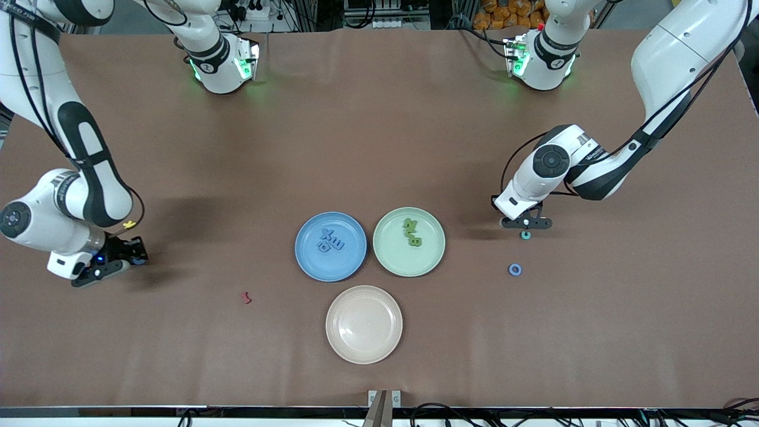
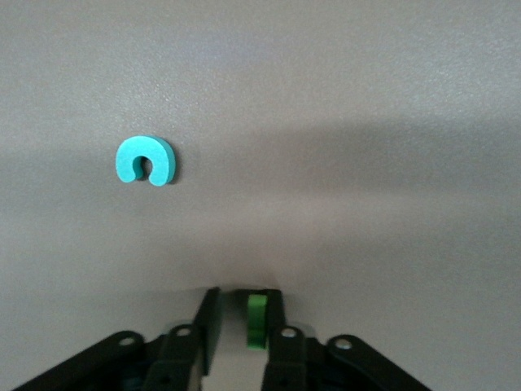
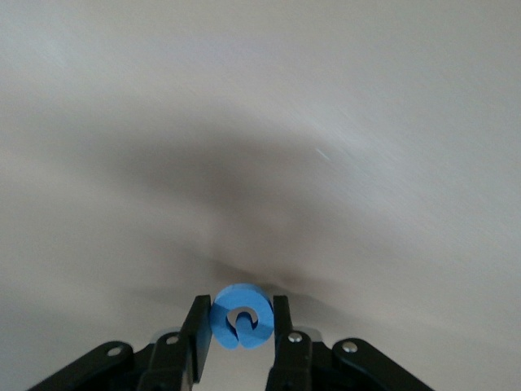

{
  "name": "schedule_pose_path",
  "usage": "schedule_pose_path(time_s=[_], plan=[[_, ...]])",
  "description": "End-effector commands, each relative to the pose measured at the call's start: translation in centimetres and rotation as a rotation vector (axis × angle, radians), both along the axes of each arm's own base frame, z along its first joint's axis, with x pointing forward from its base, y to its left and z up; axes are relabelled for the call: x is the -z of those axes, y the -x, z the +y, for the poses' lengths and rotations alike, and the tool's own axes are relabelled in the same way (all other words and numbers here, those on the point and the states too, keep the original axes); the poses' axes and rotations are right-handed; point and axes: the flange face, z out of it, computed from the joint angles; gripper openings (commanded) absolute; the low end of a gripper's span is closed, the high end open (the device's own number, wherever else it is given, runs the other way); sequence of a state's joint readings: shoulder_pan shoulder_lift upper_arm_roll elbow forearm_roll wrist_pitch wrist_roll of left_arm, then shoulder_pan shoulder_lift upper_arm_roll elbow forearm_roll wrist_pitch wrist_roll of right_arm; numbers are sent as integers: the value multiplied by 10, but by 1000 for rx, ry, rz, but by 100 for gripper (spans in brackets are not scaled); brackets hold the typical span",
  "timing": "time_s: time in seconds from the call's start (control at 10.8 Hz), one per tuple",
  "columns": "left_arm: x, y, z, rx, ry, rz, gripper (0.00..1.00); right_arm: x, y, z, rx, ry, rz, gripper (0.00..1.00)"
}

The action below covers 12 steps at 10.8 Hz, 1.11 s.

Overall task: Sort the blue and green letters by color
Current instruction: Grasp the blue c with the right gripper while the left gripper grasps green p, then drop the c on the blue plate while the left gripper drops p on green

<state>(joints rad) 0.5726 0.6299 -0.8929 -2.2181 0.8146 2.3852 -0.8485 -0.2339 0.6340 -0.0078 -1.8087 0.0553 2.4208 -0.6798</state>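
My right gripper (image 1: 135, 257) (image 3: 238, 305) is shut on a round blue letter (image 3: 240, 316), low over the table at the right arm's end. My left gripper (image 1: 526, 223) (image 2: 242, 300) is open, low at the table toward the left arm's end. A green letter (image 2: 257, 319) stands on edge between its fingers, against one of them and apart from the other. A teal C-shaped letter (image 1: 525, 235) (image 2: 145, 160) lies just beside that gripper. A blue ring letter (image 1: 515, 270) lies nearer the front camera. The blue plate (image 1: 308, 261) holds blue letters (image 1: 331, 240). The green plate (image 1: 391, 258) holds green letters (image 1: 411, 232).
An empty pink plate (image 1: 364, 350) sits nearer the front camera than the other two plates. A yellow letter (image 1: 128, 225) lies by the right arm. A dark red letter (image 1: 246, 298) lies between the right gripper and the pink plate.
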Motion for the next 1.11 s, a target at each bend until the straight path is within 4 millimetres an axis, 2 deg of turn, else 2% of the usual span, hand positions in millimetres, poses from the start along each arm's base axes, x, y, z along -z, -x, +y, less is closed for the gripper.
schedule_pose_path(time_s=[0.0, 0.09, 0.28, 0.37, 0.56, 0.74, 0.83, 1.02], plan=[[1, -3, -2, -4, -6, -24, 7, -33, -33, 86, 131, -14, 51, 0], [1, -2, -2, -5, -5, -23, 0, -39, -38, 108, 168, -13, 59, 0], [-6, -9, -1, -15, -7, -39, 0, -47, -43, 167, 252, -47, 89, 0], [-17, -17, -3, -24, -7, -55, 0, -51, -43, 196, 309, -67, 99, 0], [-44, -23, -40, 16, 21, -103, 0, -57, -38, 273, 442, -103, 121, 0], [-74, -32, -97, 32, 82, -137, 0, -67, -28, 356, 592, -97, 125, 0], [-89, -37, -122, 14, 128, -138, 0, -74, -22, 389, 654, -98, 123, 0], [-98, -45, -162, -16, 188, -118, 0, -77, -7, 436, 761, -100, 145, 0]])
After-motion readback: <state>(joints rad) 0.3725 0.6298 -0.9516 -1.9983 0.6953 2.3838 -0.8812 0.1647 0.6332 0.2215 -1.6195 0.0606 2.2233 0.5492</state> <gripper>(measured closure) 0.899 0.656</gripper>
